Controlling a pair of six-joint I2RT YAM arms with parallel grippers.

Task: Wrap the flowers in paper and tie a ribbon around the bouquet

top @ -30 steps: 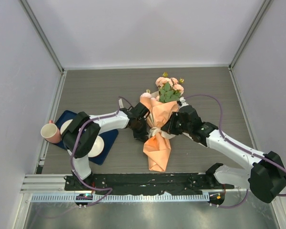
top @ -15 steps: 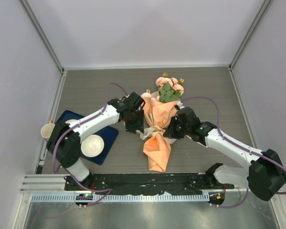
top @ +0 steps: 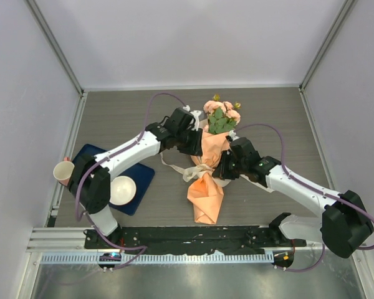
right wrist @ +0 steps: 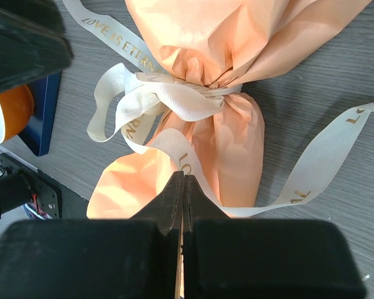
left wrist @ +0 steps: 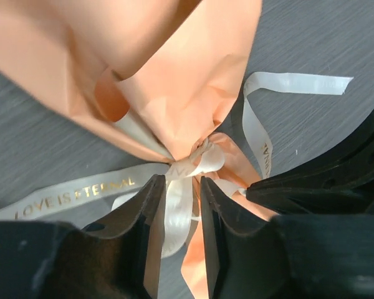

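The bouquet lies mid-table: pink flowers [top: 219, 116] poke out of the far end of the orange paper [top: 207, 193] cone. The cream ribbon [top: 174, 167] is knotted round its waist, one tail trailing left. My left gripper [top: 196, 148] hovers over the cone's upper left. In the left wrist view its jaws [left wrist: 179, 184] stand apart, with a ribbon loop [left wrist: 177, 205] lying loose in the gap below the knot. My right gripper [top: 221, 169] sits at the waist's right side. Its jaws [right wrist: 182, 175] are shut on the printed ribbon [right wrist: 174, 103], which runs on to the right.
A dark blue tray [top: 143, 177] at the left holds a white bowl [top: 123, 190]. A pink cup [top: 63, 171] stands at the tray's left edge. A black rail [top: 187, 237] runs along the near table edge. Grey walls enclose three sides.
My left arm has swung from the waist's left side up towards the flowers, and its jaws have come apart. A ribbon tail now lies out to the left. The right gripper has shifted slightly.
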